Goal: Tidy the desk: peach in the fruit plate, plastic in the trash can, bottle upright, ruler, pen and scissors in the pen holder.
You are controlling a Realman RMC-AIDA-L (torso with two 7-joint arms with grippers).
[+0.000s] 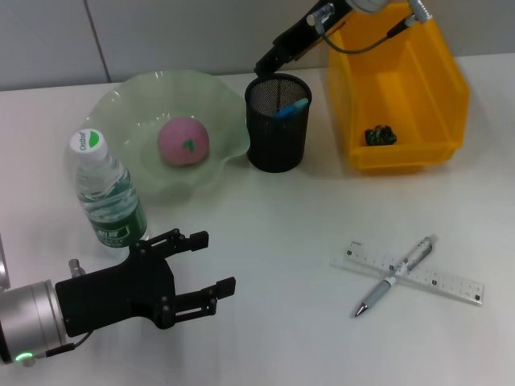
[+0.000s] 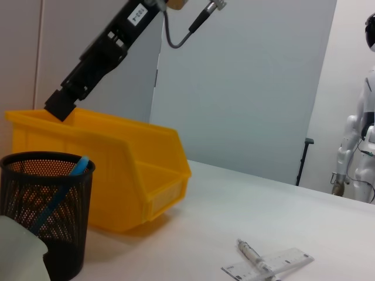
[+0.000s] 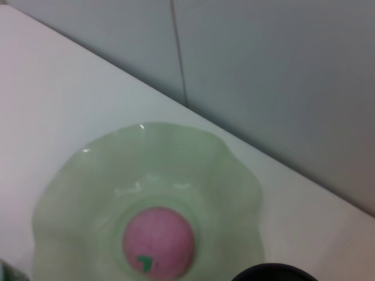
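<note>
White desk [image 1: 290, 322], right pincer [image 1: 264, 67] above pen holder [image 1: 278, 122]

Bin [image 1: 418, 153] contents: small dark object [image 1: 379, 136], too small to identify.
Holder [image 1: 278, 125]: blue item [image 1: 291, 107], mostly hidden inside.

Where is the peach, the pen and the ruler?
peach [image 1: 183, 141]: head view, its pink middle.
pen [image 1: 396, 274]: head view, mid-barrel, lying across the ruler.
ruler [image 1: 447, 281]: head view, its bare right half.

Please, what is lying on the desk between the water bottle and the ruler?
Only the left tool, hanging low beside the bottle. Past it, the head view shows bare desk until the ruler with the pen across it.
</note>
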